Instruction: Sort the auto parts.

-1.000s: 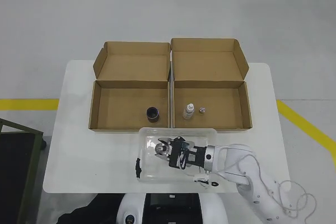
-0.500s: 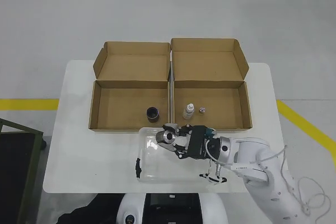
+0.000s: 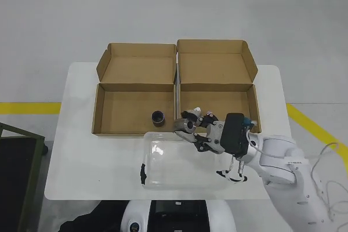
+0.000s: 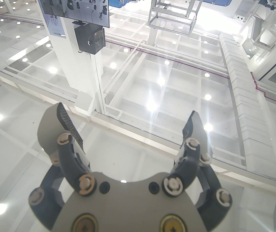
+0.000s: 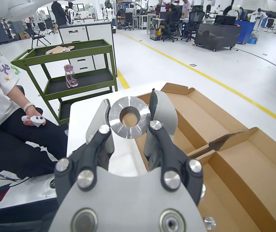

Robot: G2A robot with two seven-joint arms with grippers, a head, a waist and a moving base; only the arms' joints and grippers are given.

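My right gripper [image 3: 185, 123] [image 5: 130, 97] is shut on a silver metal ring [image 3: 189, 123] [image 5: 118, 126], held by its rim above the near walls where the two cardboard boxes meet. The left box [image 3: 104, 110] [image 5: 201, 114] holds a black cylindrical part [image 3: 158, 118]. In the right box [image 3: 243, 113] [image 5: 249, 170] lie a white bottle-shaped part [image 3: 195, 109] and a small silver part [image 3: 209, 113] [image 5: 210, 222]. The clear plastic tray [image 3: 174, 168] sits in front of the boxes. My left gripper [image 4: 126, 111] is open, pointing at the ceiling with nothing between its fingers.
A small black clip [image 3: 142, 173] lies at the tray's left edge. Both box lids stand open at the back of the white table [image 3: 81, 145]. A green cart [image 5: 80, 73] stands past the table's left side, with a seated person beside it.
My right gripper rose out of the clear tray with the ring and moved back and to the right, ending over the boxes' near walls.
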